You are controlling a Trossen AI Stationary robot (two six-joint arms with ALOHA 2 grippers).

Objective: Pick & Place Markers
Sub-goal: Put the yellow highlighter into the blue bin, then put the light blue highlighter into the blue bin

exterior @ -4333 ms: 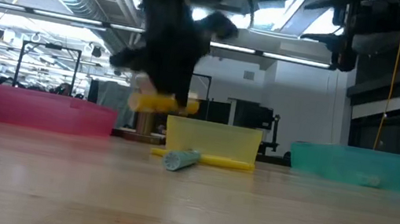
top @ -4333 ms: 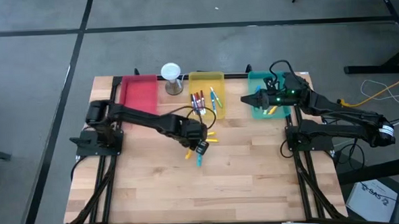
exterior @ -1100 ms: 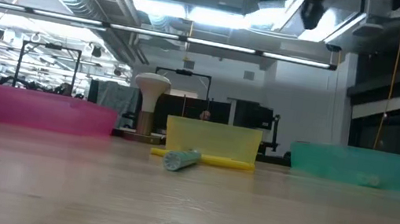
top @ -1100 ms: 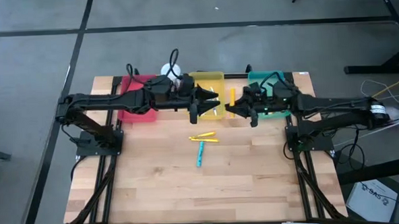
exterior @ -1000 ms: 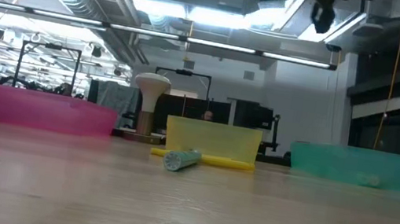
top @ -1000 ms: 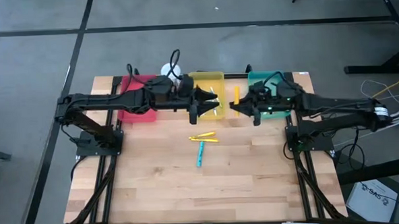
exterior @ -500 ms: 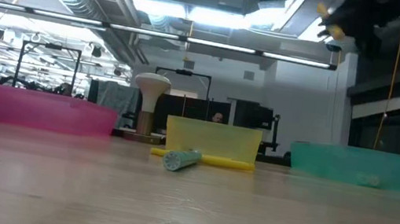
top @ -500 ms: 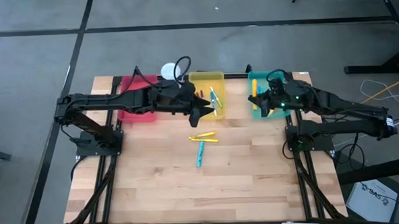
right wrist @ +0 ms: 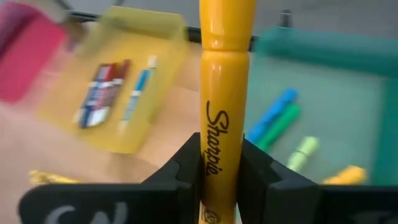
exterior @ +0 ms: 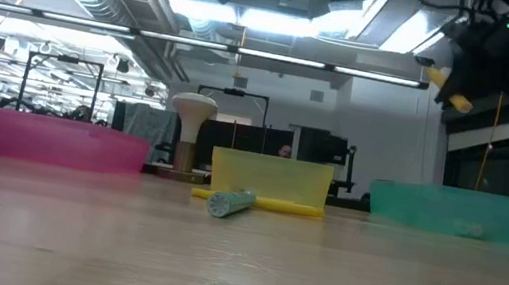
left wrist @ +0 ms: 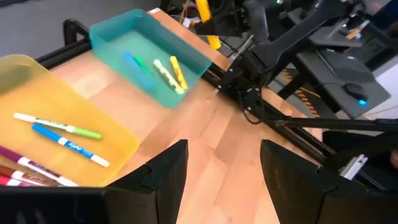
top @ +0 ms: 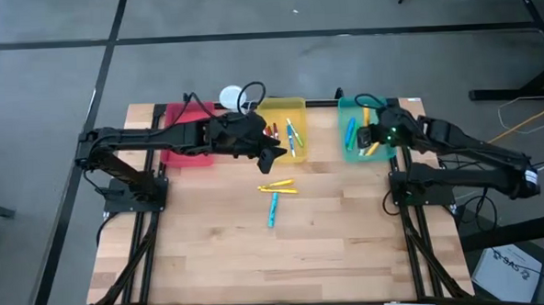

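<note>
A yellow marker [right wrist: 224, 93] is in my right gripper [top: 372, 135], which is shut on it above the teal tray [top: 344, 147]. The same marker [exterior: 449, 92] shows high up in the low view. My left gripper [left wrist: 224, 180] is open and holds nothing, hovering at the near edge of the yellow tray [top: 299, 105]. On the table lie two yellow markers [top: 276, 187] and a teal marker [top: 273, 209]. More markers lie in the yellow tray [left wrist: 62, 134] and in the teal tray [left wrist: 155, 65]. My right gripper pinches the yellow marker's barrel [right wrist: 219, 163] between its two fingers [right wrist: 183, 171], near the printed end. The rest of the marker sticks out past the fingertips. It is lifted clear above the teal tray, and it sits tilted in the low view.
The red tray [top: 190, 128] stands at the far left. A white-topped hourglass-like object [top: 231, 97] stands between it and the yellow tray. Bare wood reaches from the loose markers to the near edge [top: 278, 281].
My right gripper has carried the yellow marker toward the table's right edge, from beside the yellow tray to above the teal tray. It has sunk and tipped downward. My left gripper has tipped downward and dropped a little at the yellow tray's near edge, and it is still open.
</note>
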